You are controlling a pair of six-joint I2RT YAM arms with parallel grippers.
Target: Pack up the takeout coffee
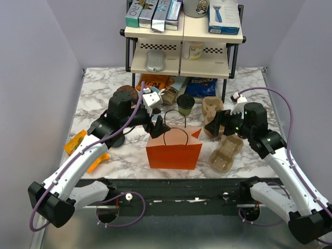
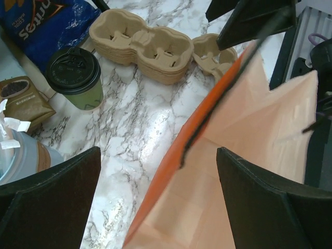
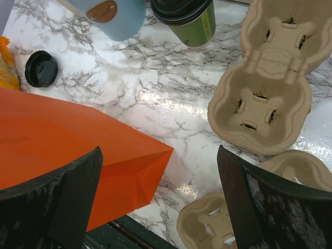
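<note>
Behind the orange paper bag [image 1: 174, 151] stands the olive-green paper cup with black plastic lid [image 1: 185, 104], likely light and crushable: I'd pinch its sides gently, left gripper [image 1: 155, 126] and right gripper [image 1: 217, 124] both gaping, empty.

Bright overhead light, mild glare

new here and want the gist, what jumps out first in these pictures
The bright orange bag standing open at the front middle of the table grabs the eye first. Just behind it stands the green coffee with its black lid, and brown cup carriers lie to the right. The left gripper hovers open over the bag's rim.
</note>
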